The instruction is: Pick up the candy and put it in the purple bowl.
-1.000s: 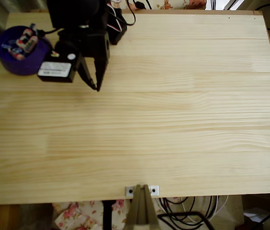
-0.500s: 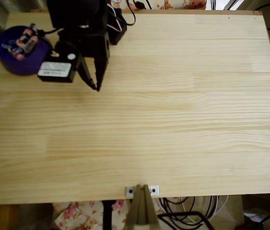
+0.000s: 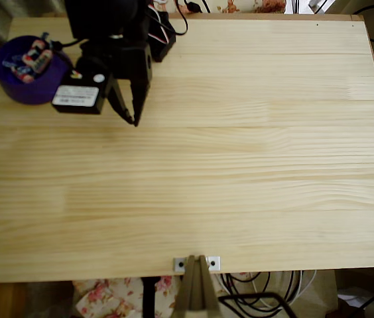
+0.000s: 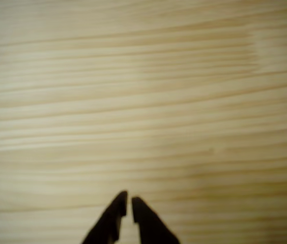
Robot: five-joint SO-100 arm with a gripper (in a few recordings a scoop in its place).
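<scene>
The purple bowl (image 3: 24, 73) sits at the table's far left corner in the overhead view, with several red, white and blue wrapped candies (image 3: 33, 58) lying inside it. My black gripper (image 3: 134, 119) hangs to the right of the bowl, pointing down at bare wood, its fingertips nearly touching and holding nothing. In the wrist view the gripper (image 4: 129, 202) shows as two dark tips with a thin slit between them over plain wood grain.
The light wooden table (image 3: 240, 165) stretches wide to the right and front of the arm. The arm's black body with a white label (image 3: 76, 97) stands beside the bowl. A metal bracket (image 3: 197, 264) is at the front edge; cables hang below.
</scene>
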